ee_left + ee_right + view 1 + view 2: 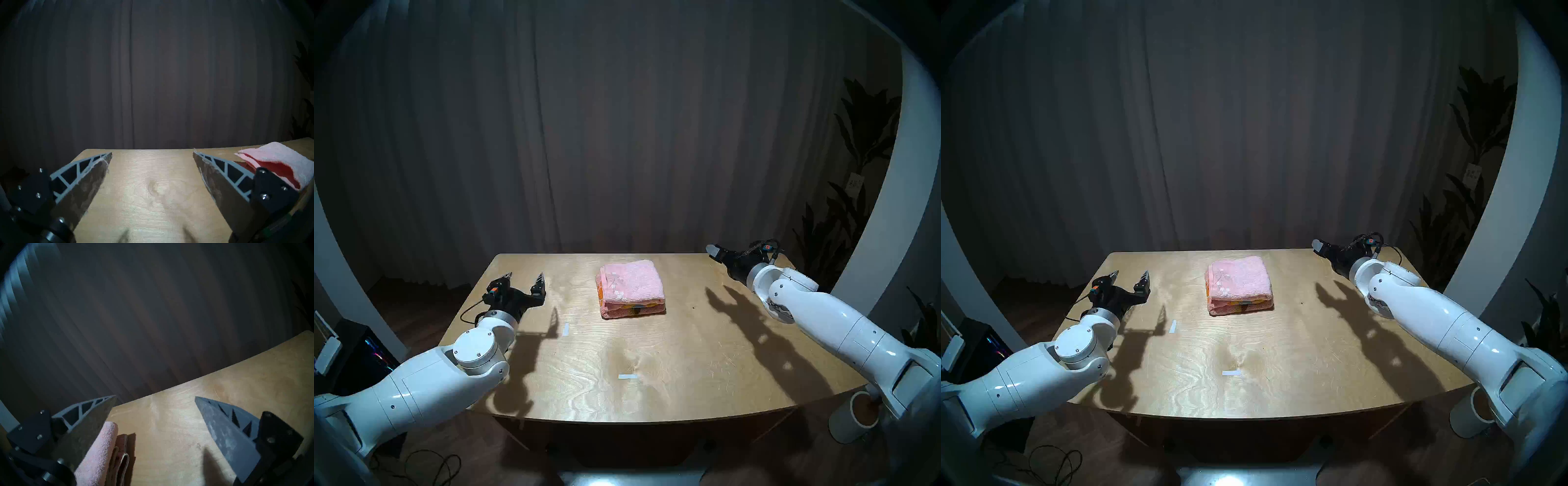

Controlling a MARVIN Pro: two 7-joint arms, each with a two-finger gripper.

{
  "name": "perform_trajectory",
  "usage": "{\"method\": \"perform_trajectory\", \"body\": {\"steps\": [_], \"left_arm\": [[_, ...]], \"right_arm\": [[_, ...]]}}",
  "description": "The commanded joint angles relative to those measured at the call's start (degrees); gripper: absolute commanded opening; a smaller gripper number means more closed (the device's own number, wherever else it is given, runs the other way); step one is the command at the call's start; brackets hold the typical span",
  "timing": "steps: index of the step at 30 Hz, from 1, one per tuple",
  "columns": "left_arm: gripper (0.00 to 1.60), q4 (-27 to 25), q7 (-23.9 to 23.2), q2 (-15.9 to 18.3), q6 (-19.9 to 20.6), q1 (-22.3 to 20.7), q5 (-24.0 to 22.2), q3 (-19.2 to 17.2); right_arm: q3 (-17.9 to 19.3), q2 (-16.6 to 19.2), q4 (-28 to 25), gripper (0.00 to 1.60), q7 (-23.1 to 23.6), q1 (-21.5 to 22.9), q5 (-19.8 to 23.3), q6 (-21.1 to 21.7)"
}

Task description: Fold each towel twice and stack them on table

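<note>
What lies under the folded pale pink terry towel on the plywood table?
Under the folded pale pink terry towel lies a second folded towel; only its pink edge with orange-yellow patches shows. Its upper face is covered.

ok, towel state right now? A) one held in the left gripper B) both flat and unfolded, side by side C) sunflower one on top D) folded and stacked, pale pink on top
D: the pale pink towel lies folded on the sunflower towel on the table; both grippers stand open and clear.
</note>
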Motion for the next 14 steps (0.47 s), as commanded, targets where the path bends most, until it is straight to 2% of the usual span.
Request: {"method": "perform_trajectory", "body": {"steps": [1,14], "left_arm": [[1.60,-0.67,-0.15,0.18,-0.76,-0.66,0.30,-0.61],[1.60,-0.68,-0.08,0.24,-0.83,-0.75,0.26,-0.47]], "right_arm": [[1.60,1.01,-2.18,1.60,-0.89,-0.72,2.20,-0.57],[1.34,1.21,-2.36,1.60,-1.16,-0.62,2.61,-0.74]]}}
